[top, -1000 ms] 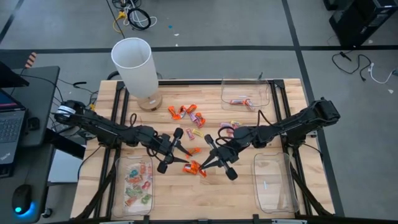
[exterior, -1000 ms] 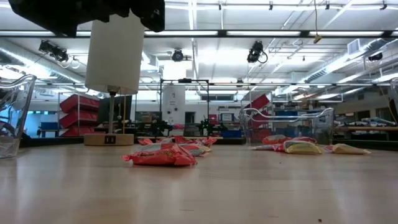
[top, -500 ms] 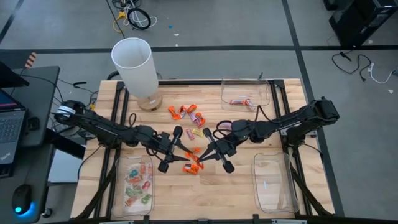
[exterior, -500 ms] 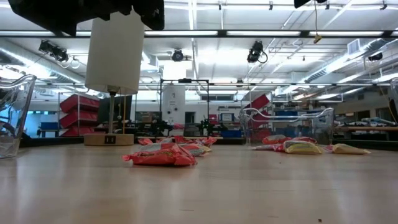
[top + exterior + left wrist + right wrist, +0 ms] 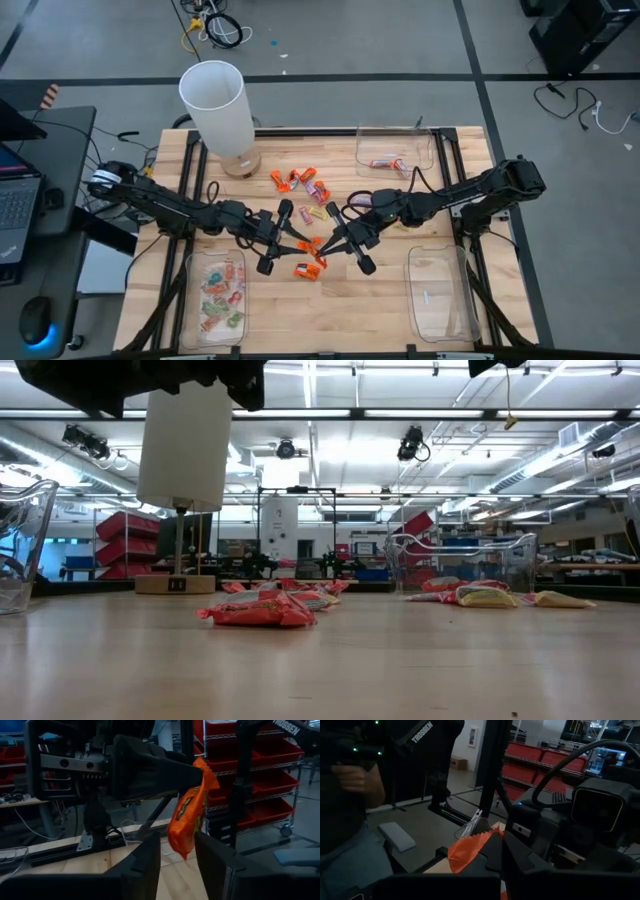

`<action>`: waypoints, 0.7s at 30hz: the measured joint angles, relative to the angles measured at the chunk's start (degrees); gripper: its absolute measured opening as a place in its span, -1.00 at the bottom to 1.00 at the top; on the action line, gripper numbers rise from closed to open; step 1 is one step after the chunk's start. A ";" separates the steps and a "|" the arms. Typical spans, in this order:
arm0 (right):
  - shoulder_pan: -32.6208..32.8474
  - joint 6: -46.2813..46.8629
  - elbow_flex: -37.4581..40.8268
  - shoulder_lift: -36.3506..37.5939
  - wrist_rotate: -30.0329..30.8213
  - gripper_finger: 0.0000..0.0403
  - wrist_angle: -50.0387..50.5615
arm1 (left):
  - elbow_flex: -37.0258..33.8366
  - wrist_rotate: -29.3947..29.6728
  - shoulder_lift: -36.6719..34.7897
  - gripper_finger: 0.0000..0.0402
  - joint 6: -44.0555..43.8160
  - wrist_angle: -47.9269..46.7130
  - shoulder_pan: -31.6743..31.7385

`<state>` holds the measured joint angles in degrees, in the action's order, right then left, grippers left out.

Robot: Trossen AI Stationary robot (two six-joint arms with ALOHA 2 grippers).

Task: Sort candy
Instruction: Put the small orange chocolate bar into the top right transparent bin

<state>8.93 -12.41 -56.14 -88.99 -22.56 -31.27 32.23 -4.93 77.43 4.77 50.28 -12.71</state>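
My right gripper (image 5: 325, 243) is shut on an orange candy (image 5: 314, 247) above the table's middle. My left gripper (image 5: 297, 243) faces it from the left, open. In the left wrist view its fingers (image 5: 150, 857) stand on either side of the hanging candy's (image 5: 187, 817) lower end; I cannot tell if they touch. Another orange candy (image 5: 305, 270) lies on the table just nearer. More candy lies loose farther back (image 5: 300, 182) and to the right (image 5: 368, 205). The low view shows orange candy (image 5: 258, 610) and pale candy (image 5: 490, 597) on the table. My right gripper pinches the orange candy's upper wrapper end (image 5: 201, 770) between its two fingers. They come from the table's right side. The candy hangs below the fingers, clear of the table; it also shows at the fingertips in the right wrist view (image 5: 470, 849).
A white lamp shade (image 5: 215, 105) stands at the far left. A clear tray (image 5: 212, 262) at the near left holds several candies. A tray (image 5: 425, 140) at the far right holds a few candies. Another tray (image 5: 440, 300) sits at the near right. A person (image 5: 355, 785) stands to the near left of the table.
My right gripper has gone slightly toward the table's far side, close to my left gripper, still carrying an orange candy that hangs clear of the table. A second orange candy has stayed on the table.
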 joint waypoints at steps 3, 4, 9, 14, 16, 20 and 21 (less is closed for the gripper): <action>0.00 -0.23 0.00 0.00 0.01 -1.00 0.02 | 0.00 0.18 0.00 -0.51 0.82 0.02 0.00; 0.00 -0.25 0.00 0.00 0.03 -1.00 0.06 | 0.00 0.18 0.00 -0.56 0.91 0.00 0.00; 0.04 -0.24 0.00 0.02 1.21 -1.00 1.14 | 0.00 0.21 0.00 -0.90 0.97 -0.13 0.00; 0.09 2.15 -0.02 0.08 5.78 -0.97 4.70 | 0.00 0.53 0.00 -0.97 0.96 -0.31 0.00; 0.11 2.88 -0.02 0.50 8.09 -0.91 6.51 | 0.00 0.69 0.00 -0.99 0.84 -0.68 0.00; 0.09 4.29 -0.02 2.97 13.63 -0.75 12.76 | 0.00 3.83 -0.19 -0.99 0.36 -3.35 -0.02; 0.07 4.86 -0.02 3.89 15.61 -0.71 14.78 | 0.00 4.62 -0.24 -0.99 -0.25 -4.06 -0.02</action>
<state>8.99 -7.55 -56.16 -85.10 -6.95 -16.48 32.23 -0.31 77.19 4.52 46.22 -12.73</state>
